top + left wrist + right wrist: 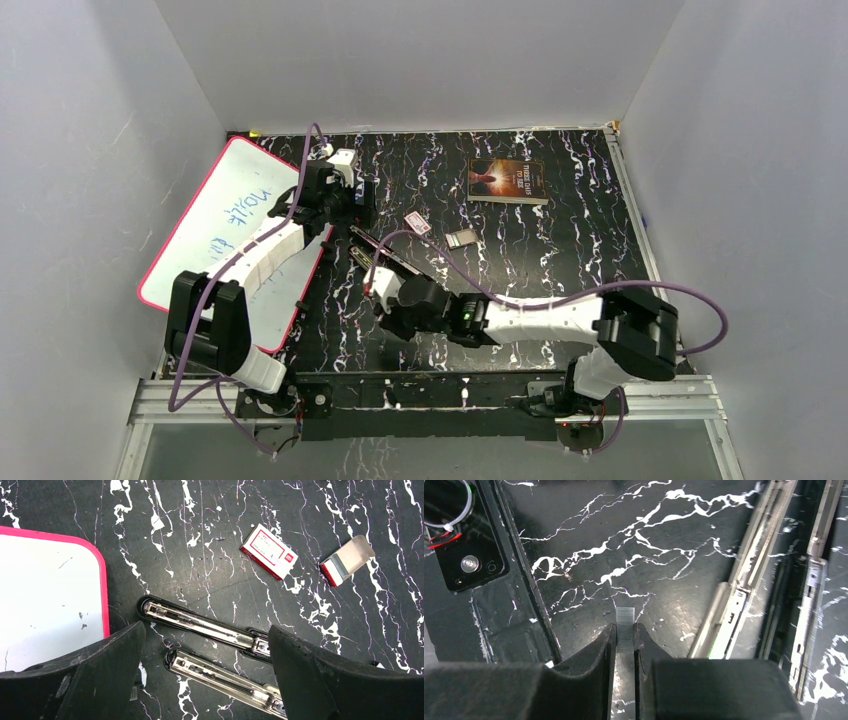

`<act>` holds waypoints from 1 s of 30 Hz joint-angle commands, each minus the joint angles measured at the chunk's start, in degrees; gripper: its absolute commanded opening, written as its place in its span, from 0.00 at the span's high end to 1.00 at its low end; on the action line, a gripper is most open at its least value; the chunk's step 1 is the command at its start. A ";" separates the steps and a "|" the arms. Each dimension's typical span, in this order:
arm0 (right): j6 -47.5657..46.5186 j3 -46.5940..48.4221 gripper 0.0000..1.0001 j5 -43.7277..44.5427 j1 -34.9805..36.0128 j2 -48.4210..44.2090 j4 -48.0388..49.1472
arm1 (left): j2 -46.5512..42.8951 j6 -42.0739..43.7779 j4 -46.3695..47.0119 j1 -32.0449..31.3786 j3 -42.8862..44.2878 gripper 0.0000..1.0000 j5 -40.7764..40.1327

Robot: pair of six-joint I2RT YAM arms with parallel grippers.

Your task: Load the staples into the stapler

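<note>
Right tool (625, 631) pinching staples (625, 617) near splayed stapler (735, 600); left tool (205, 632) spread wide

Whiteboard (220, 215) blocks left; table (570, 265) right of stapler (205, 626) seemingly open.

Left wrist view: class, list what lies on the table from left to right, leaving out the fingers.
Pink-rimmed whiteboard → opened stapler → red-and-white staple box → small opened box.
</note>
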 commanded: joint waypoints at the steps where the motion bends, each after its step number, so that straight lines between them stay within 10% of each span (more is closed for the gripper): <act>1: -3.18 5.14 1.00 -3.98 0.33 5.67 6.34 | -1.99 0.19 0.43 0.21 -0.79 0.08 -0.73; 18: -3.53 13.62 0.97 -1.13 0.88 25.30 9.90 | -1.70 0.48 0.25 0.18 -0.53 0.08 -0.67; 30: -1.70 5.59 0.59 -0.66 0.80 25.62 15.43 | -1.66 0.67 0.09 0.23 -0.50 0.08 -0.69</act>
